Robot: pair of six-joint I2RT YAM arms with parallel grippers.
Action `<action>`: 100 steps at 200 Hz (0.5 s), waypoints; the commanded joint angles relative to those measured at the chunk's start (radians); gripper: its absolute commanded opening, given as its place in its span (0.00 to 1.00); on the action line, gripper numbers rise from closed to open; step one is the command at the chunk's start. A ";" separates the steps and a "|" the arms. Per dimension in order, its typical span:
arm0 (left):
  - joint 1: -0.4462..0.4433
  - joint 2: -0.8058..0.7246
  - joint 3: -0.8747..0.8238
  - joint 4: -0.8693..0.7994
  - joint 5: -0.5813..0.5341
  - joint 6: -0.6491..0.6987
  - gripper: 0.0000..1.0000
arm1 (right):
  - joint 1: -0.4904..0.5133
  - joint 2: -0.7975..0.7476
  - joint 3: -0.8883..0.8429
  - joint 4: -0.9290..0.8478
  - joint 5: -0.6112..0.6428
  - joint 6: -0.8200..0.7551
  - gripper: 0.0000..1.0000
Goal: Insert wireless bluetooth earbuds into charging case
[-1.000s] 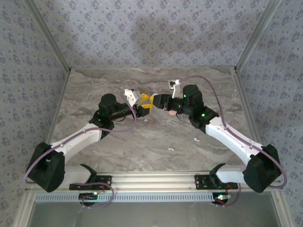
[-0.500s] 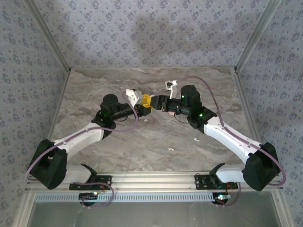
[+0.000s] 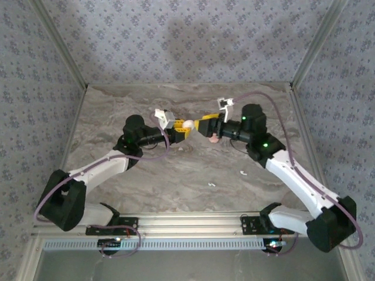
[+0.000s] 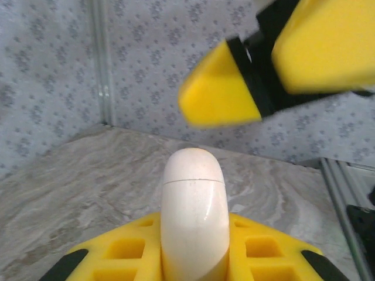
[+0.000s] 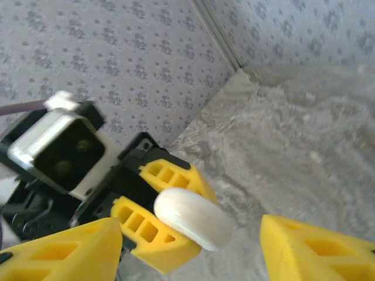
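**Two arms meeting over the table (image 3: 146,175).** The left claw (image 3: 180,131) clamps a closed white charging case (image 4: 193,205) between its yellow fingers, with the case's rounded end projecting past the tips. The right claw (image 3: 205,125) faces it tip to tip, spread wide and clear of the case. Both arms reach inward, elbows outward. An earbud (image 3: 243,172) lies on the table beside the right forearm. A second earbud (image 3: 211,185) lies nearer the front edge.
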 commanded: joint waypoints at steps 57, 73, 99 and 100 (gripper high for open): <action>-0.005 0.050 0.113 0.045 0.304 -0.029 0.20 | -0.140 0.047 0.160 -0.403 -0.478 -0.801 0.62; -0.010 0.046 0.127 -0.003 0.320 0.008 0.20 | -0.148 0.089 0.198 -0.450 -0.522 -0.851 0.57; -0.016 0.036 0.135 -0.031 0.320 0.034 0.20 | -0.132 0.139 0.213 -0.469 -0.576 -0.895 0.53; -0.017 0.036 0.135 -0.031 0.320 0.034 0.20 | -0.131 0.140 0.214 -0.469 -0.576 -0.896 0.53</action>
